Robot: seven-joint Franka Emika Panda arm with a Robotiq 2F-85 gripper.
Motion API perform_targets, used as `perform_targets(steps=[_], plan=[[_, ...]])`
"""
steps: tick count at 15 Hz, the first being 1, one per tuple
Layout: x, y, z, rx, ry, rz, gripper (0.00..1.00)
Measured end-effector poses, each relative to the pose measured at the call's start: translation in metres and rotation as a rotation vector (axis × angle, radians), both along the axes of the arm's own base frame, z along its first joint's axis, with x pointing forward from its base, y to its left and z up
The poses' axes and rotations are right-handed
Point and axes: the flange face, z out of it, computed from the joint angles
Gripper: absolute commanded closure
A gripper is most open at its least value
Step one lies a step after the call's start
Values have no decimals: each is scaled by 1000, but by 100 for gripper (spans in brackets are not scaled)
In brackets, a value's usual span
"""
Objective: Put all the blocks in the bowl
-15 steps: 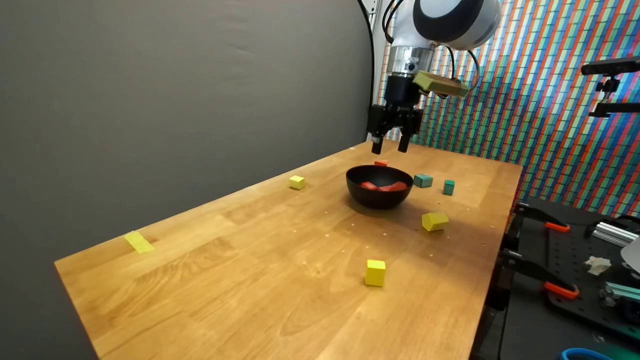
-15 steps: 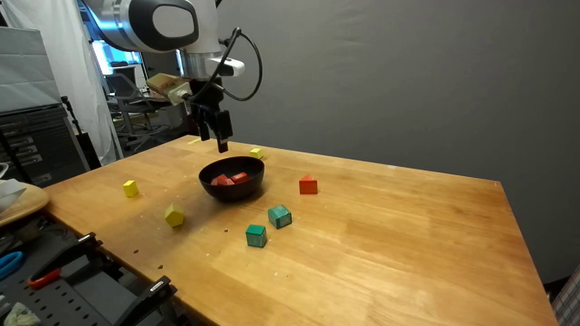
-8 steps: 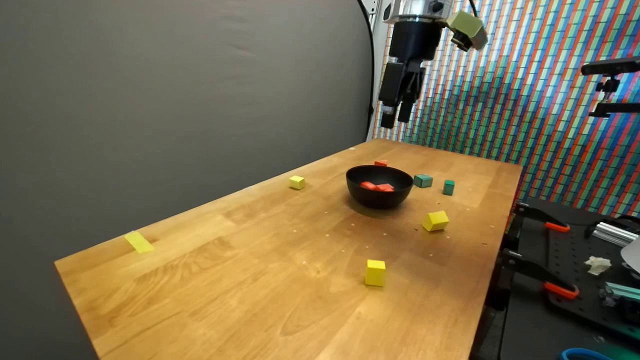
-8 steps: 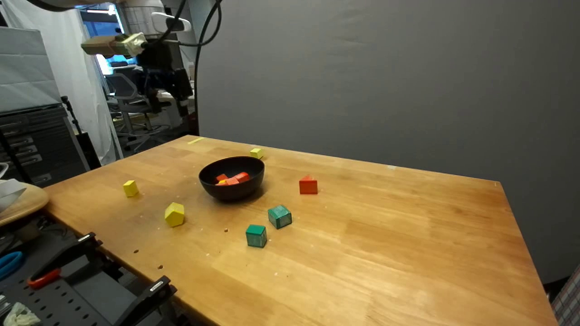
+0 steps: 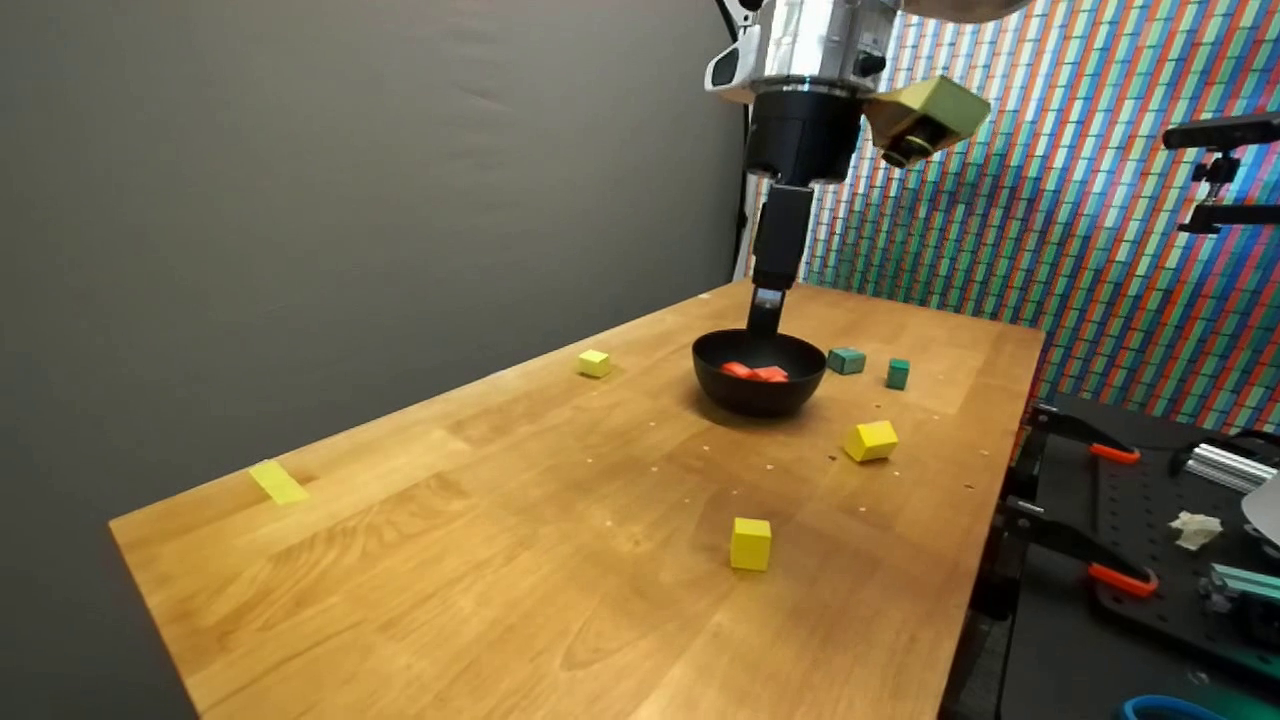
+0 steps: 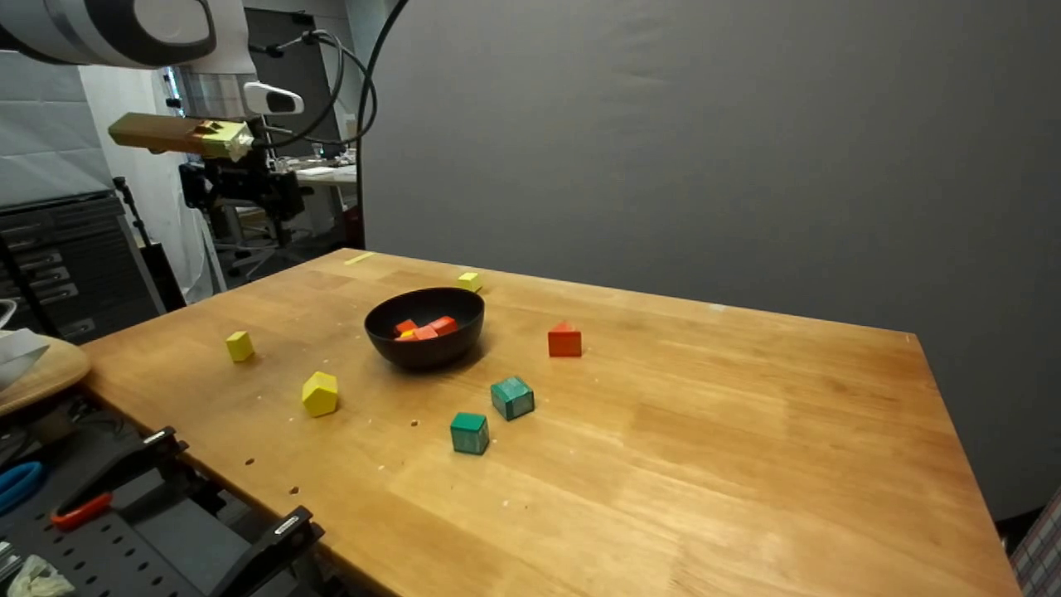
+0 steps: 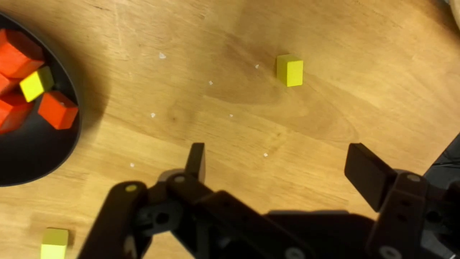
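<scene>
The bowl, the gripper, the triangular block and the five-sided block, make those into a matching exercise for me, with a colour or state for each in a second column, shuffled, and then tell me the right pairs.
Column one:
1. bowl
2. gripper
3. triangular block
4. five-sided block

Column two:
a. open, holding nothing
b. yellow, on the table
c. black, with red blocks and a yellow one inside
d. red, on the table

Right pairs: 1-c; 2-a; 3-d; 4-b
</scene>
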Motion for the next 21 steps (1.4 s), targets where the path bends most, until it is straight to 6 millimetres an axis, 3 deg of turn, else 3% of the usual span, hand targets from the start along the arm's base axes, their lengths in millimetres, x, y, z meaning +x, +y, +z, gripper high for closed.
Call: perform_targets(steps=[4, 11, 17, 18, 20, 21], plan=[[-4, 2, -20, -26, 32, 8, 0], [-36, 41, -88, -72, 160, 78, 0], [-25, 52, -130, -42, 154, 27, 1], [-22, 54, -138, -41, 156, 17, 26], [-19, 56, -153, -49, 177, 7, 30], [-18, 57, -160, -54, 186, 4, 40]])
